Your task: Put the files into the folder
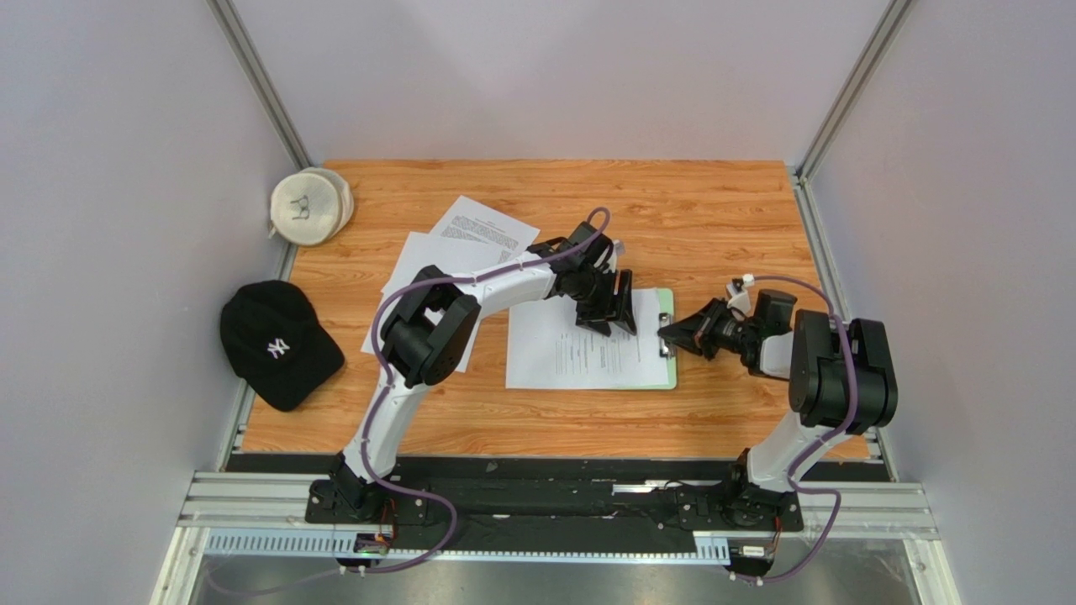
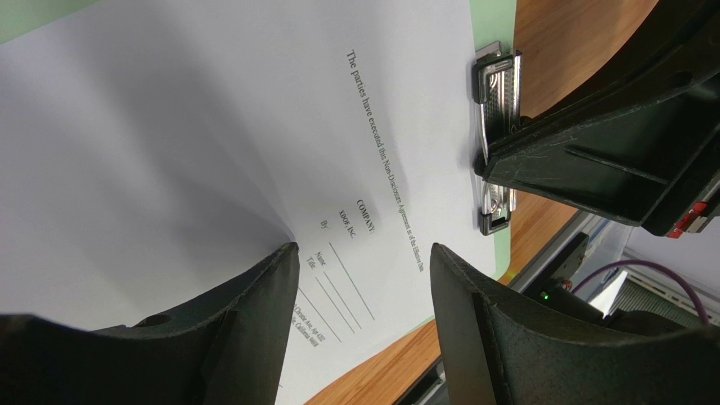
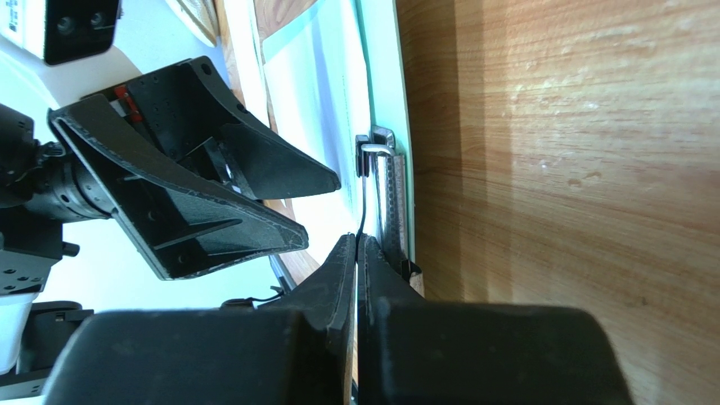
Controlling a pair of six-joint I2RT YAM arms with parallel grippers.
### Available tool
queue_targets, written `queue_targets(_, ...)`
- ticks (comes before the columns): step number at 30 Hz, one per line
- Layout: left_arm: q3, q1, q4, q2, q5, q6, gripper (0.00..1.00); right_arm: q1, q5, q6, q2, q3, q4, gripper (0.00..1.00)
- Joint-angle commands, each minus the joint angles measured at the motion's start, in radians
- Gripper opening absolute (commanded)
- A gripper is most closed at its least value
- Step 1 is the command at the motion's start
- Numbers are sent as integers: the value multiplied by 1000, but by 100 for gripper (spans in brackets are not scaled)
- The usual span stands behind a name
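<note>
The pale green folder (image 1: 671, 369) lies mid-table with a white printed file (image 1: 568, 347) on it. Its metal clip (image 1: 666, 325) is at the right short edge. My left gripper (image 1: 615, 309) is open and empty, low over that sheet; the left wrist view shows its fingers spread over the printed text (image 2: 372, 135). My right gripper (image 1: 678, 330) is shut on the clip's thin wire lever (image 3: 365, 190) beside the clip (image 3: 390, 194). It also shows in the left wrist view (image 2: 591, 160), over the clip (image 2: 499, 93). Two more files (image 1: 478, 230) (image 1: 417, 267) lie at the back left.
A black cap (image 1: 278, 343) sits at the table's left edge. A white round object (image 1: 310, 204) sits in the back left corner. Grey walls enclose the table. Bare wood (image 3: 575, 169) lies right of the folder.
</note>
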Motion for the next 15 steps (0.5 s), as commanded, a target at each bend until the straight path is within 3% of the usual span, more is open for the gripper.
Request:
queue_targets(1,39,-19,3,36,-17,15,68,17,-47,-29,-41,39,-19,0)
queue_targets(15,111,-42,-23,77,-2,20,68,28,-26,-83,-44,56,-78,0)
